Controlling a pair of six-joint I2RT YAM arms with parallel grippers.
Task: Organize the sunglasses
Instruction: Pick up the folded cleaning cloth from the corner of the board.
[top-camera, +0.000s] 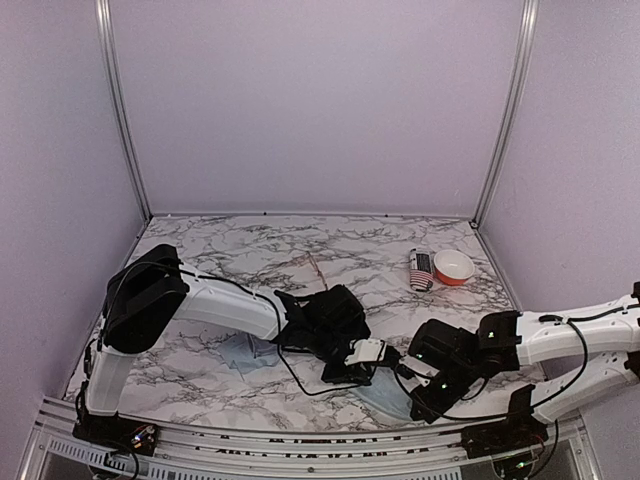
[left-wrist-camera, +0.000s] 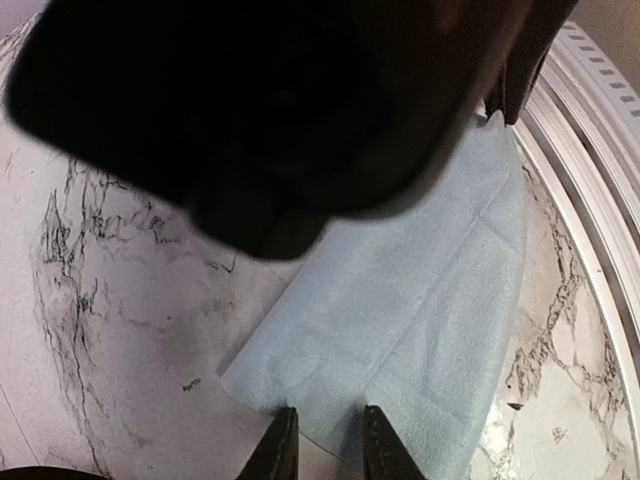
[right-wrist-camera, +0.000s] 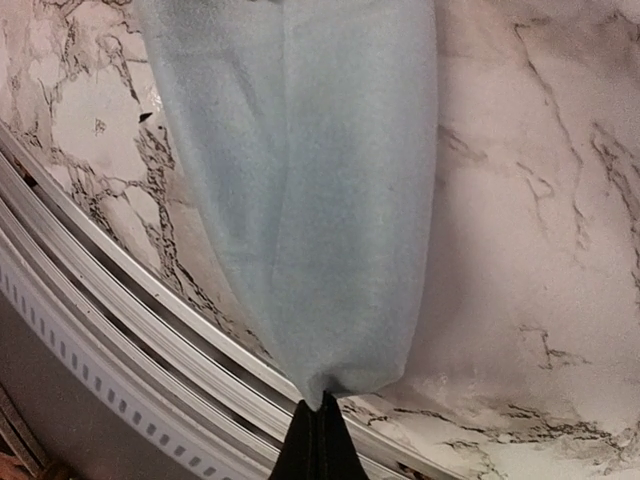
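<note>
Of the sunglasses (top-camera: 318, 270) you can make out only a thin brownish line on the counter (top-camera: 250, 250), far of centre. It is too small to be sure of, and the pale-framed pair does not show. Neither pincer is near it.

Closer in, your right pincer (right-wrist-camera: 318, 425) is clamped on one end of a blue cloth (right-wrist-camera: 310, 200), just beside the rail (right-wrist-camera: 150, 330) at the near edge. Your left pincer (left-wrist-camera: 325, 450) stands narrow at the cloth's other edge, with nothing gripped. A striped case (top-camera: 421, 270) and a bowl (top-camera: 454, 266) sit far right, side by side.

Pull toward you and the cloth may drag over the rail. Close the left pincer this low and it may scrape the counter or bunch the cloth. The wrists are close, so a crossing move risks a knock, and a dark blurred bulk (left-wrist-camera: 260, 110) blocks much of your left wrist view.

Both arms lie low, the left reaching right to centre and the right stretched left.
</note>
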